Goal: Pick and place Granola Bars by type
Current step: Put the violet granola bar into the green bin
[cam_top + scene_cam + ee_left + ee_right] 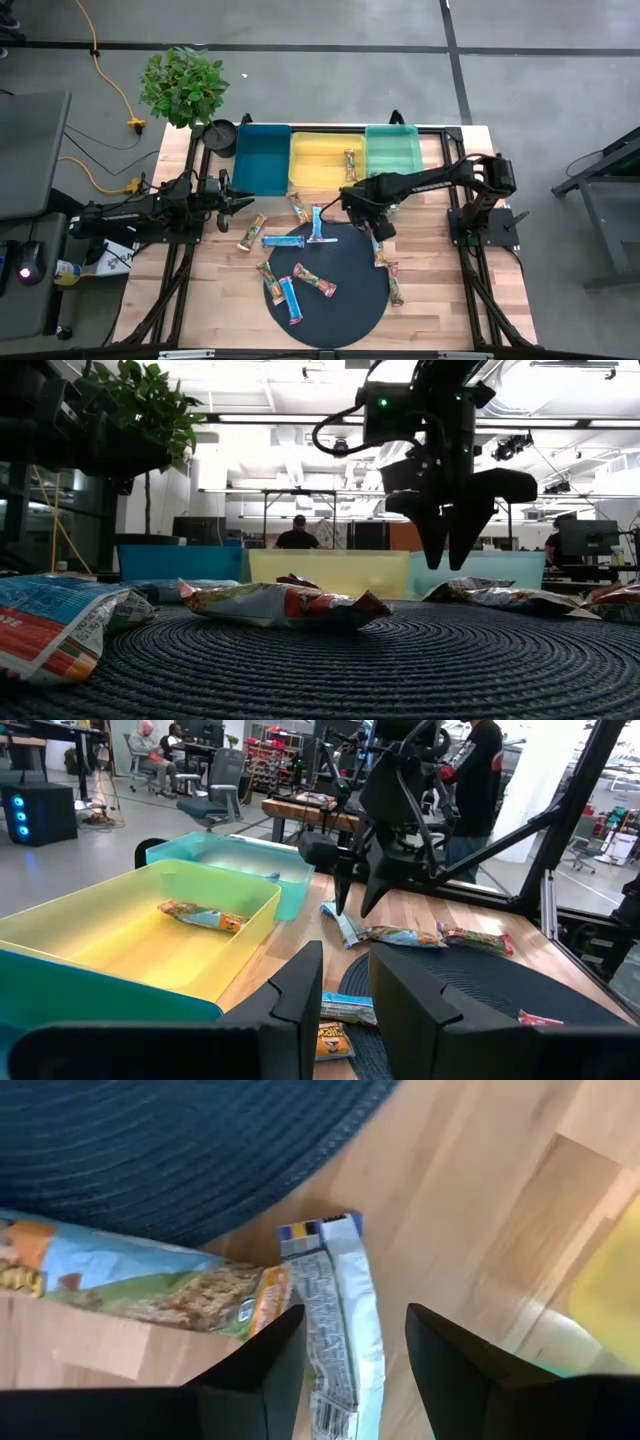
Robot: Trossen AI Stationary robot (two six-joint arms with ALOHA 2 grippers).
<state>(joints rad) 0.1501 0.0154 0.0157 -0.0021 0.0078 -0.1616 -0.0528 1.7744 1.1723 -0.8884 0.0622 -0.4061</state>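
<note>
Right gripper (352, 203) hangs over the wooden table (440, 300) with fingers parted and nothing between them, just beside the yellow tray (325, 158); granola bars (300, 285) lie scattered on the dark round mat (345, 305). Left gripper (238, 201) waits near the teal tray (262, 155), fingers narrowly apart, empty. Low view: a person (297, 534) sits blurred behind the trays. Right wrist view: a blue-white bar (335, 1330) lies under the fingers, its end cut off.
</note>
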